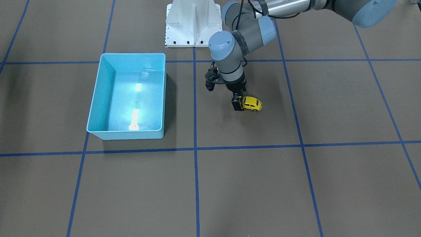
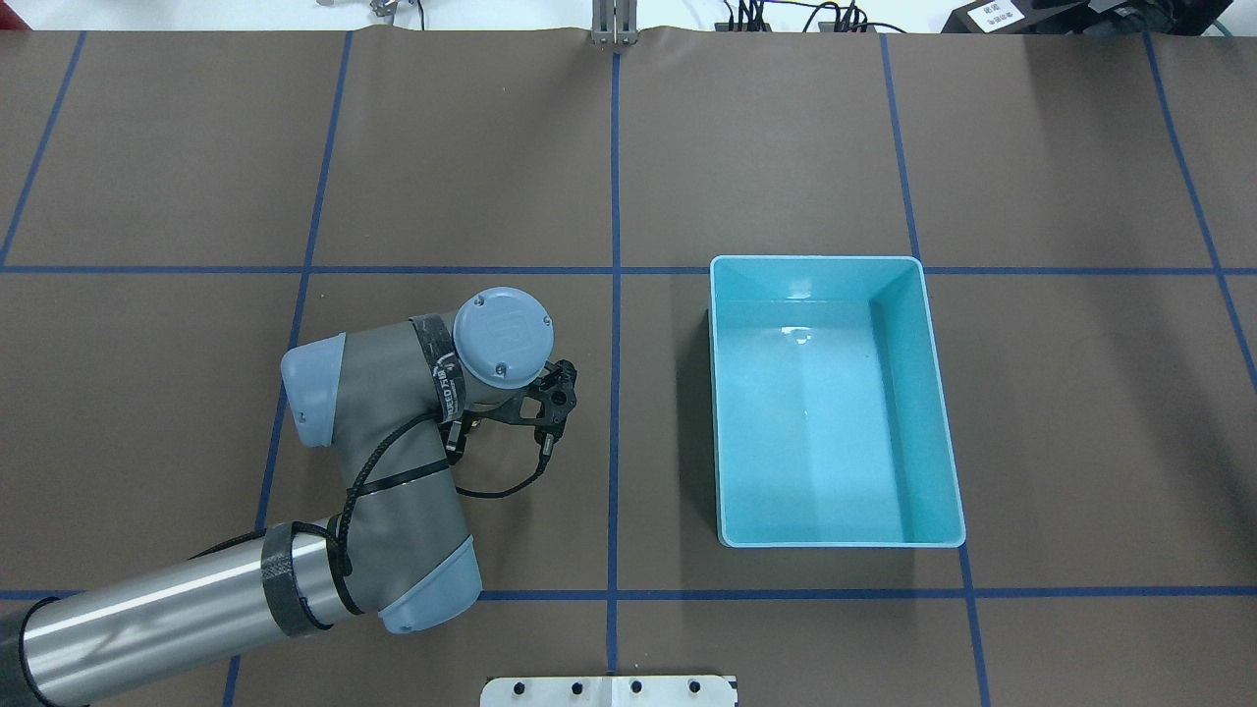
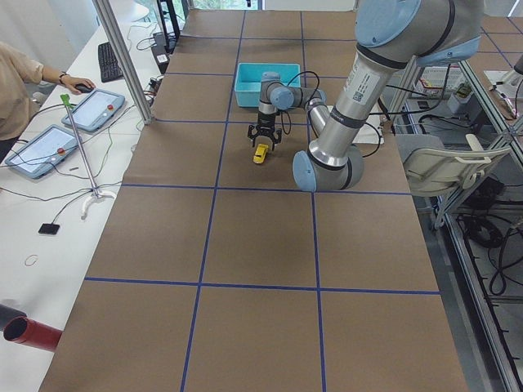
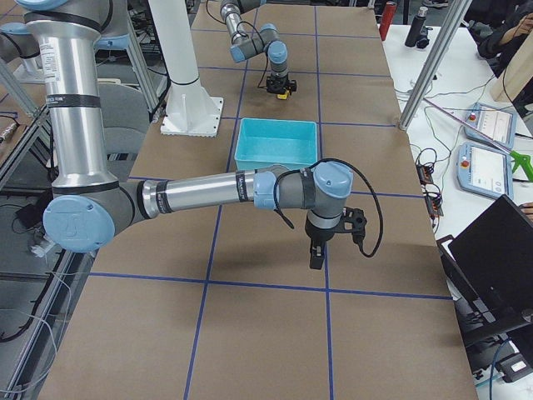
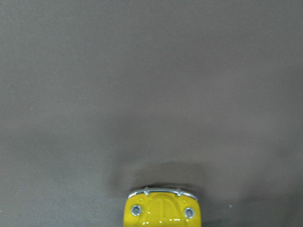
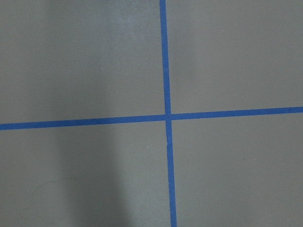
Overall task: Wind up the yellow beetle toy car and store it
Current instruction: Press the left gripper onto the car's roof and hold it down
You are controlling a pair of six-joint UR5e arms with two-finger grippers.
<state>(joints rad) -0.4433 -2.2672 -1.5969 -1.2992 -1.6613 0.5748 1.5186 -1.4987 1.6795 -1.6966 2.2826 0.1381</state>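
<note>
The yellow beetle toy car sits low at the brown table surface, right of the light-blue bin. My left gripper points down over the car's end, with its black fingers still open at the car body. The left wrist view shows the car's chrome bumper and yellow nose at the bottom edge. In the overhead view the left arm's wrist hides the car. My right gripper shows only in the exterior right view, far from the car; I cannot tell whether it is open or shut.
The bin holds nothing and stands a grid square from the car. Blue tape lines cross the table. The white robot base stands behind the left arm. Operators' tablets lie on a side desk.
</note>
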